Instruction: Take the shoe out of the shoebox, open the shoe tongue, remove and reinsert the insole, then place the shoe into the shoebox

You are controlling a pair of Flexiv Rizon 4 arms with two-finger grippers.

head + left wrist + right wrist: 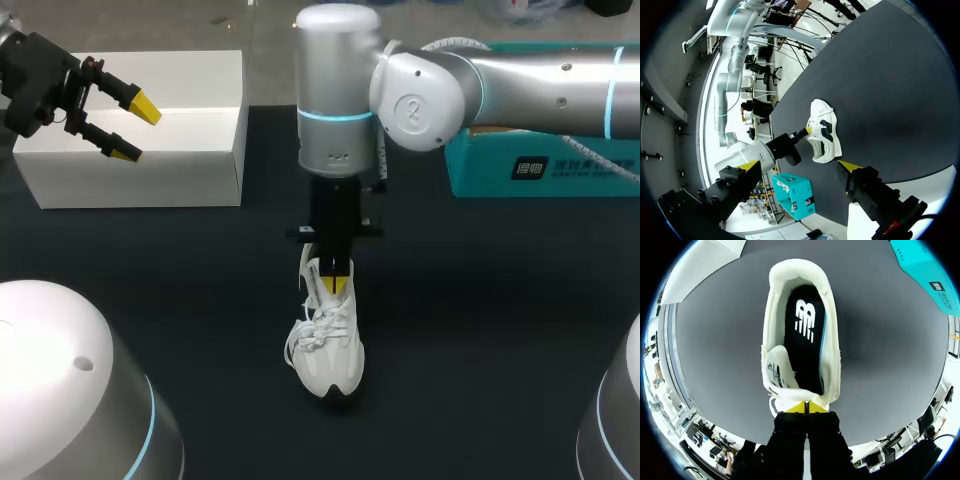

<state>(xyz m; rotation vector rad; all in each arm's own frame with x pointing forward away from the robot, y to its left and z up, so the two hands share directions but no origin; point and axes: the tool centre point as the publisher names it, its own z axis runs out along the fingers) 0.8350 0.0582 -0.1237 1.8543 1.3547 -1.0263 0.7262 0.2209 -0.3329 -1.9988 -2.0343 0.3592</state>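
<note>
Standing on the dark table [500, 300], directly under the right gripper [340, 283], the white shoe [330, 355] looks light and soft, stiffest at the heel rim. Its black insole [807, 355] lies inside, thin and bendable, best pinched at an edge. That gripper has its tips pressed together beside the tongue [777, 371], seemingly holding nothing. The left gripper [135, 130] is spread wide, empty.

White shoe [330, 362] upright on table [480, 300], black insole [806, 352] lying inside.
</note>
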